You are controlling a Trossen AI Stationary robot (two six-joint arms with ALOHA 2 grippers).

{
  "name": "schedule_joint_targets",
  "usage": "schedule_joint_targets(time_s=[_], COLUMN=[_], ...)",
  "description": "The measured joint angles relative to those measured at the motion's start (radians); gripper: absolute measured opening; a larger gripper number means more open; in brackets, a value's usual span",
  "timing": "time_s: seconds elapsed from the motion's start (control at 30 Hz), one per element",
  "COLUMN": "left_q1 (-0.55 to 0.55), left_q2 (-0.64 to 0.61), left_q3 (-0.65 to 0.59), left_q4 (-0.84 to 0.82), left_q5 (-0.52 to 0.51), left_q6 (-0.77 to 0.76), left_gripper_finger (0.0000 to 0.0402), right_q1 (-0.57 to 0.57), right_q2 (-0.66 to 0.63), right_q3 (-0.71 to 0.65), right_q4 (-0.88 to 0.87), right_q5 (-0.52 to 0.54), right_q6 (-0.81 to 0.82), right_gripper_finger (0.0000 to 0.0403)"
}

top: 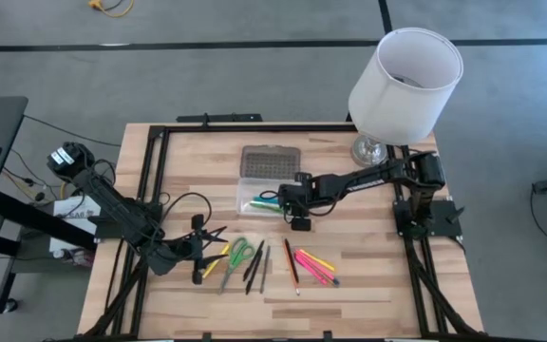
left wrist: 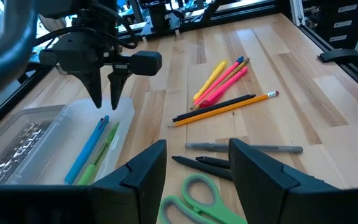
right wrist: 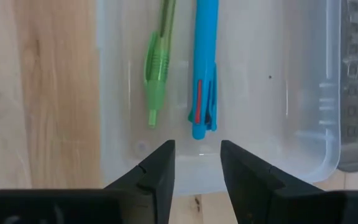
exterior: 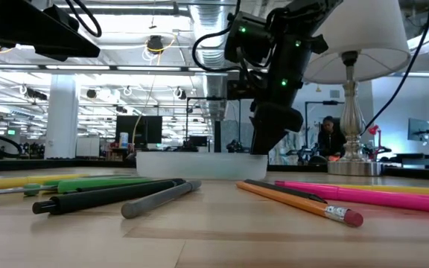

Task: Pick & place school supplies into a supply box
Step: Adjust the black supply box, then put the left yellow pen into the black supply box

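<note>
The clear supply box [top: 259, 197] lies on the table with its grey ribbed lid [top: 269, 160] open toward the far side. A blue pen [right wrist: 202, 68] and a green pen [right wrist: 157, 68] lie in it. My right gripper [right wrist: 197, 163] is open and empty over the box's right end [top: 291, 201]. My left gripper [left wrist: 197, 163] is open and empty, raised over the table just left of the green-handled scissors [top: 239, 255]. The scissors also show below its fingers in the left wrist view [left wrist: 194, 200]. Black pens [top: 254, 266], a grey pen [top: 265, 269], a pencil [top: 292, 265] and pink and yellow highlighters [top: 315, 265] lie flat on the table.
A white lamp [top: 404, 84] stands at the far right corner, its shade reaching over the table. A yellow pen [top: 218, 262] lies under the left gripper's fingers. Black frame rails [top: 156, 171] run along the table's left, far and right edges. Bare wood lies near the front edge [top: 330, 309].
</note>
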Motion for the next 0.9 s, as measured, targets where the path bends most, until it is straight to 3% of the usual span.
schedule_joint_targets(time_s=[0.37, 0.53, 0.9], left_q1=[0.0, 0.0, -0.001], left_q2=[0.0, 0.0, 0.0], left_q3=[0.0, 0.0, 0.0], left_q4=[-0.005, -0.01, -0.153], left_q5=[0.0, 0.0, 0.124], left_q6=[-0.019, -0.065, -0.422], left_gripper_finger=[0.0169, 0.0169, 0.0169], right_q1=[0.009, 0.051, 0.291], right_q2=[-0.018, -0.085, -0.315], right_q3=[-0.001, -0.002, -0.001], right_q4=[0.016, 0.027, 0.075], right_q5=[0.003, 0.037, 0.049], right_q6=[0.007, 0.002, -0.028], right_gripper_finger=[0.0123, 0.0123, 0.0121])
